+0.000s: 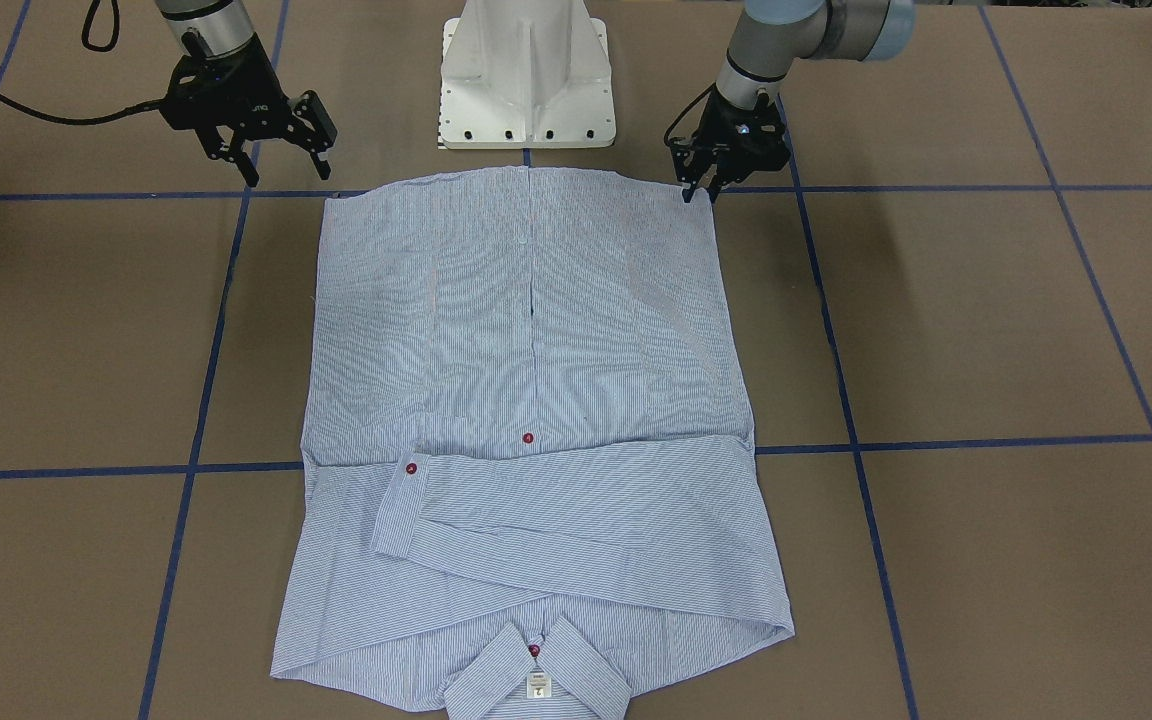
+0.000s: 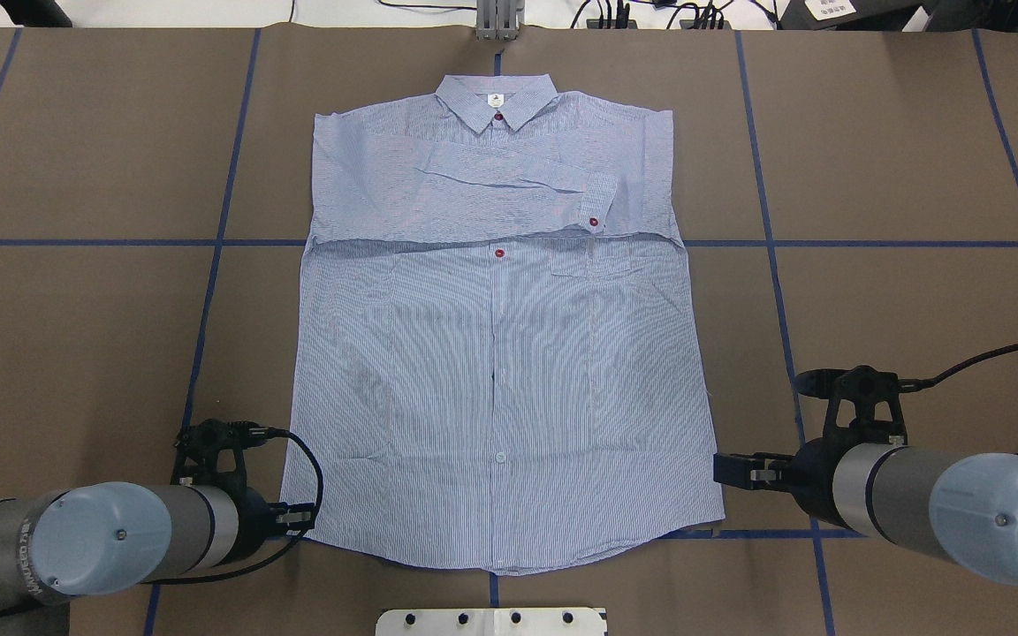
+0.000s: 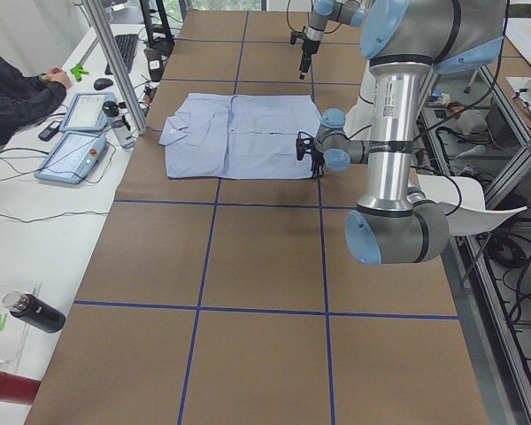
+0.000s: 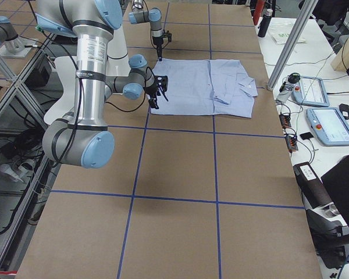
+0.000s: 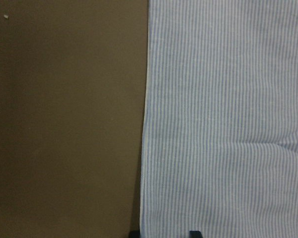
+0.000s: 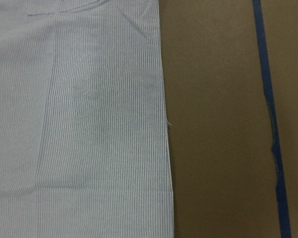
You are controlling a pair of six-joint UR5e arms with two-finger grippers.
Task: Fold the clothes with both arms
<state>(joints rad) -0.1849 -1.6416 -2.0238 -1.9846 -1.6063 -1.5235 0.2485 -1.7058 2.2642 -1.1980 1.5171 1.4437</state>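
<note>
The shirt [image 2: 491, 380] lies flat and face up in the middle of the table [image 2: 898, 291]. In the overhead view its collar is at the top, both sleeves are folded across the chest, and the hem is at the bottom. The left gripper [image 1: 701, 190], at the upper right of the front-facing view, sits at one hem corner with its fingers narrowly parted. Its wrist view shows the tips straddling the side edge, one over cloth and one over bare table. The right gripper [image 1: 284, 170], at the upper left there, has its fingers spread wide near the other hem corner and does not touch it. If one side closes and lifts before the other has a hold, the hem would likely skew and drag the sleeves loose. A shallow pinch at the very edge could slip. Bare table flanks the shirt on both sides, but the white base [image 1: 526, 80] stands just behind the hem, so room is tightest there.
</note>
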